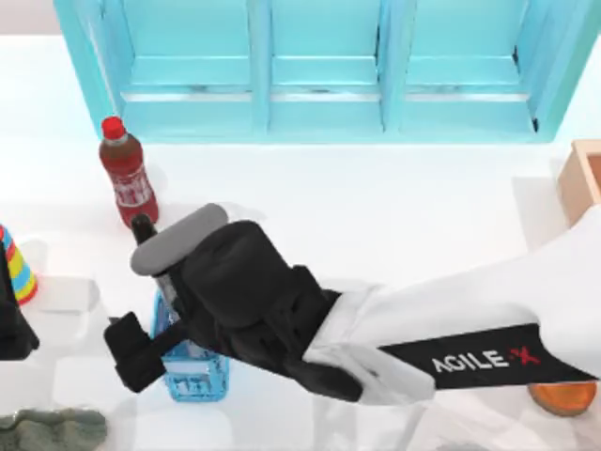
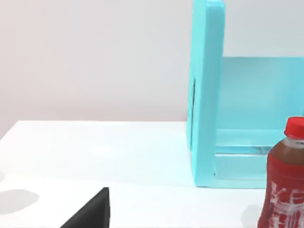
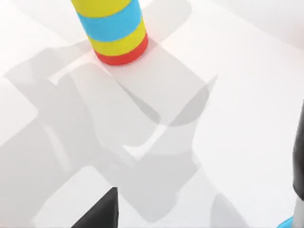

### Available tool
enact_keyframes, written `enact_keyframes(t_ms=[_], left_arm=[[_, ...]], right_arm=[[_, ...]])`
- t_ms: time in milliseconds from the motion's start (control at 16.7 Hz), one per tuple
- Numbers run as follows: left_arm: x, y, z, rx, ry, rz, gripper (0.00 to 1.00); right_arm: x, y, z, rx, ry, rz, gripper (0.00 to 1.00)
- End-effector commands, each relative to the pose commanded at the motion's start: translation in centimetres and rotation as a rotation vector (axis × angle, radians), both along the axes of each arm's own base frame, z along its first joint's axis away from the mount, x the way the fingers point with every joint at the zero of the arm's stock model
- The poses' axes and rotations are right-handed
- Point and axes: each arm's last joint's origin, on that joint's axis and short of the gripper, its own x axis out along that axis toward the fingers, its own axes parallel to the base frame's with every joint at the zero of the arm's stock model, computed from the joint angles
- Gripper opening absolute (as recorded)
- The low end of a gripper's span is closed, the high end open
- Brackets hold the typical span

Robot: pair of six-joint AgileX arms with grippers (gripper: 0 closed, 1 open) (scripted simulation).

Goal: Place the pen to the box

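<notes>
The pen [image 1: 144, 230] shows its black cap just below the red bottle, slanting down under my right arm. In the right wrist view the pen's [image 3: 299, 161] black cap and grey barrel run along the picture's edge, beside a blue sliver of the basket. My right gripper [image 1: 136, 352] has reached across to the table's left and hovers over the blue mesh basket [image 1: 192, 371]; one dark finger [image 3: 97, 213] shows. The tan box [image 1: 582, 178] stands at the far right edge, partly cut off. My left gripper [image 1: 14, 324] is parked at the left edge.
A red bottle [image 1: 127, 174] stands at the back left, in front of a cyan cabinet [image 1: 319, 70]. A striped cone [image 1: 17, 268] is at the left edge, a grey-green cloth [image 1: 52, 430] at the front left, an orange object [image 1: 562, 396] at the front right.
</notes>
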Motion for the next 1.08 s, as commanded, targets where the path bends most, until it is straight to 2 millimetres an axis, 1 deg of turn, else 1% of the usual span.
enact_keyframes(t_ms=[300,360,780,900,1020,1080], left_arm=[[0.0,0.0,0.0,0.000,0.000,0.000,1.00],[0.0,0.0,0.0,0.000,0.000,0.000,1.00],[0.0,0.0,0.0,0.000,0.000,0.000,1.00],[0.0,0.0,0.0,0.000,0.000,0.000,1.00],[0.0,0.0,0.0,0.000,0.000,0.000,1.00],[0.0,0.0,0.0,0.000,0.000,0.000,1.00]], right_arm=[[0.0,0.0,0.0,0.000,0.000,0.000,0.02],[0.0,0.0,0.0,0.000,0.000,0.000,0.00],[0.0,0.0,0.0,0.000,0.000,0.000,0.00],[0.0,0.1,0.3,0.007,0.000,0.003,0.00],[0.4,-0.8,1.1,-0.001,0.004,-0.004,0.00],[0.8,-1.5,1.9,-0.006,0.006,-0.008,0.00]])
